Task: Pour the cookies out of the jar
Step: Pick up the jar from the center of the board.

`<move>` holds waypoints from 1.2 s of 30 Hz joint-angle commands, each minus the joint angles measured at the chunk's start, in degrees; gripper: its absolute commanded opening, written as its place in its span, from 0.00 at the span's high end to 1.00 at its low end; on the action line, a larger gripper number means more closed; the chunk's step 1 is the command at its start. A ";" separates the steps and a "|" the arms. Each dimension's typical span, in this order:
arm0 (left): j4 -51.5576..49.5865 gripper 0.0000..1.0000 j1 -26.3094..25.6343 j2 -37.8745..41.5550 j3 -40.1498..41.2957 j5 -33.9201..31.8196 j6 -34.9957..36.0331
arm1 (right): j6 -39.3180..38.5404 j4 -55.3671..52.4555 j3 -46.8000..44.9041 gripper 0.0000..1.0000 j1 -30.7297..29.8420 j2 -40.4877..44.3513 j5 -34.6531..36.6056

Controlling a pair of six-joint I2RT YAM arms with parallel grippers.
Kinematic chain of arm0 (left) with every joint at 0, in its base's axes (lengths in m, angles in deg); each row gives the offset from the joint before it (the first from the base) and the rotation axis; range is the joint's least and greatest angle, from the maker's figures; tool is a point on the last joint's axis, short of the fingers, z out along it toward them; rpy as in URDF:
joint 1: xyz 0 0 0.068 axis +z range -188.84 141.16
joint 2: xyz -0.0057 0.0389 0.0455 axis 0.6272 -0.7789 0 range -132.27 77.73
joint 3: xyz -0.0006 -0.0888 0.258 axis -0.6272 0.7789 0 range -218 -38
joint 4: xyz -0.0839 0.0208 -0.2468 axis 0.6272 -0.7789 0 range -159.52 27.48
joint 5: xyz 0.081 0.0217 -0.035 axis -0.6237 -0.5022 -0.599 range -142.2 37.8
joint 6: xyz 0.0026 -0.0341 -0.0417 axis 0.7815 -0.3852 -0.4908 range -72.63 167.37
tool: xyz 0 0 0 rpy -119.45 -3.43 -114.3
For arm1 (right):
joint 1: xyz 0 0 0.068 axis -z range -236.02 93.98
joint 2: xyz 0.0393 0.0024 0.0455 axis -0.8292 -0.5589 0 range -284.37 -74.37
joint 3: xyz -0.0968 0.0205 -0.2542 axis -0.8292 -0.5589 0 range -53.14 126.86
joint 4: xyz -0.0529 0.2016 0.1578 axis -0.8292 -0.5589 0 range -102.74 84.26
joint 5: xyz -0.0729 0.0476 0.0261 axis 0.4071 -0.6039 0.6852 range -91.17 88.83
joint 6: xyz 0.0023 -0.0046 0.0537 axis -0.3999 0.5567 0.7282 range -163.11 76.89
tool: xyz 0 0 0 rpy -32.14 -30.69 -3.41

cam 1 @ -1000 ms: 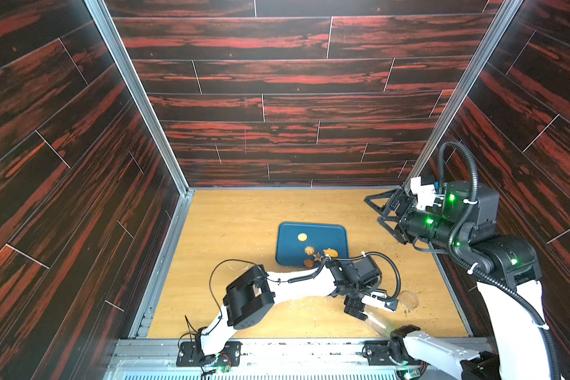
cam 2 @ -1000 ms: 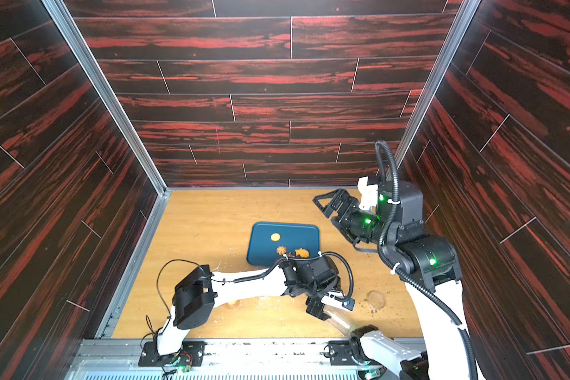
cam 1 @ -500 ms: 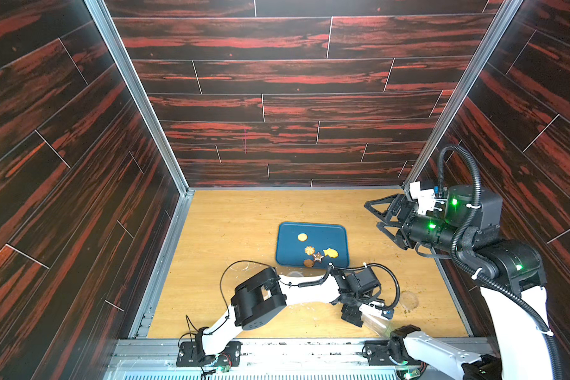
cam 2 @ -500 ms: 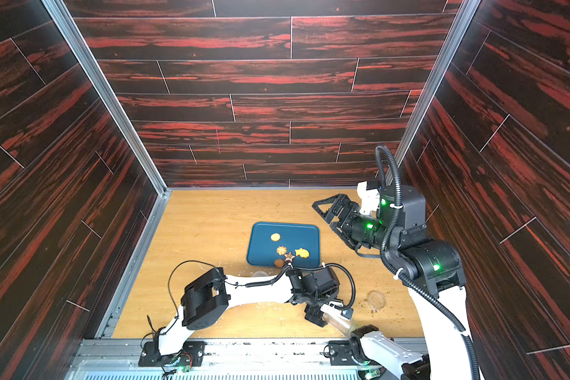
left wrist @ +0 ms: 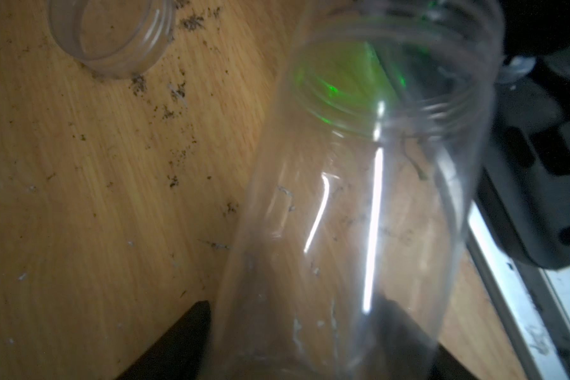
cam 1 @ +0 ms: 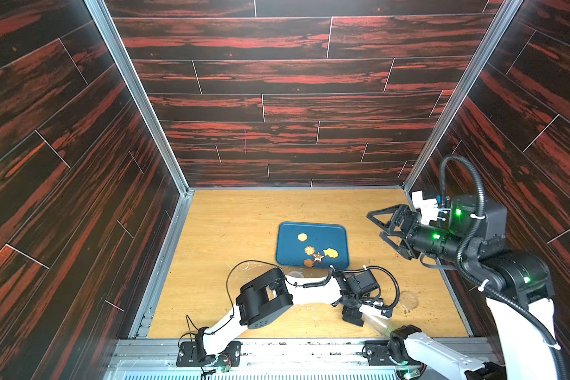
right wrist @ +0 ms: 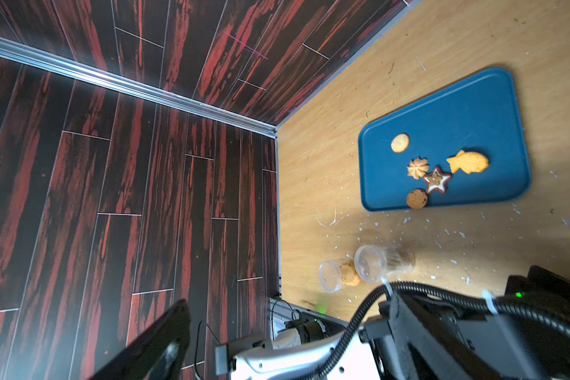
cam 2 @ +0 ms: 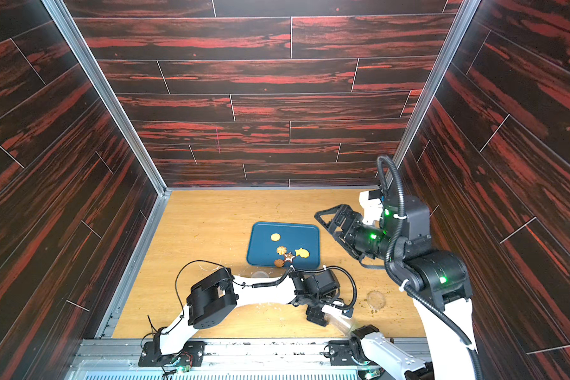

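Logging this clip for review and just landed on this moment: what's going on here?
The left gripper reaches across to a clear jar lying near the front edge of the table, with its jaws on either side of it. Whether they grip it yet is unclear. The jar looks empty, and a clear lid lies beside it. Five cookies lie on the blue tray. The right gripper hangs open, off to the tray's side.

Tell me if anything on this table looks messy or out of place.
Yes. Dark crumbs and pale flecks are scattered over the wooden table. A round brown cookie overlaps the blue tray's near rim rather than lying inside it. Near the tray, a small clear jar lies on its side with cookies still inside.
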 commanded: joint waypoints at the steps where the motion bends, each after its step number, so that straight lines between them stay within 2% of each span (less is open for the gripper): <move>1: -1.22 0.22 -0.25 -1.32 -0.52 -0.27 0.45 | -0.84 -1.90 -0.51 0.02 0.25 0.39 0.24; 4: -1.86 0.27 -0.24 -0.68 0.73 0.11 0.62 | -0.97 -1.74 -0.80 0.02 0.23 0.35 -0.07; 7: -4.42 0.44 -0.20 -0.24 0.87 0.03 0.51 | -0.98 -1.39 -1.40 0.02 0.18 0.28 -0.29; 9: -5.63 0.46 -0.24 0.34 1.11 0.05 0.44 | -1.06 -1.23 -1.76 0.02 0.25 0.20 -0.32; 13: -7.13 0.64 -0.22 1.59 1.39 -1.90 -1.49 | -1.08 -0.34 -2.45 0.02 0.25 0.04 -0.20; 16: -7.37 0.65 -0.10 3.24 2.04 -3.99 -3.65 | -1.17 -0.06 -2.18 0.02 0.25 -0.20 0.36; 19: -4.38 0.73 0.75 5.75 4.27 -4.47 -6.17 | -1.50 0.06 -2.02 0.02 0.25 -0.53 0.98; 26: 1.29 0.75 3.17 11.16 9.61 -4.85 -9.96 | -1.67 1.08 -1.49 0.02 0.25 -1.74 1.73; 32: 11.11 0.75 8.39 20.27 15.88 -4.69 -20.19 | -4.26 -0.55 3.91 0.02 0.57 -4.91 3.48; 36: 15.22 0.75 11.88 26.95 18.26 -7.05 -26.32 | -5.39 -2.68 9.23 0.02 0.77 -7.34 7.83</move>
